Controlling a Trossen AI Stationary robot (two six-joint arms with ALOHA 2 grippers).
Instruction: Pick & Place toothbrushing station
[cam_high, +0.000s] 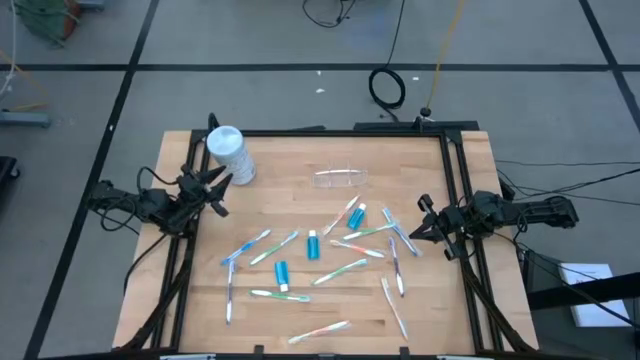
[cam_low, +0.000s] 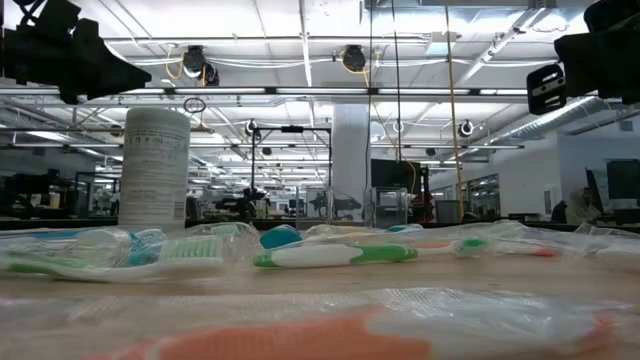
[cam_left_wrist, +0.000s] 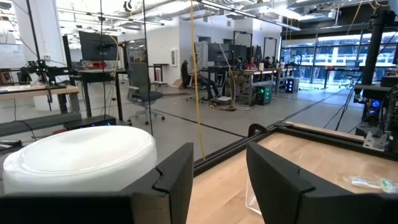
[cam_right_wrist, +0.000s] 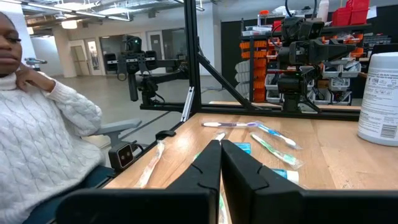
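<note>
Toothbrushes (cam_high: 280, 297) and small blue toothpaste tubes (cam_high: 281, 271) lie loose across the lower centre of the wooden worktop (cam_high: 300, 210). Above them the clear plastic cup (cam_high: 341, 178) lies on its side, nothing visible inside. The white-blue cylindrical container (cam_high: 229, 154) stands upper left. The left pincer (cam_high: 213, 187) hovers beside it, open and empty. The right pincer (cam_high: 424, 229), at the frame's right, is closed, holding nothing

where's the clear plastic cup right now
In the high view the clear plastic cup lies on its side on the table's far middle, right of the large white container and beyond the scattered toothbrushes, apart from both.
</note>
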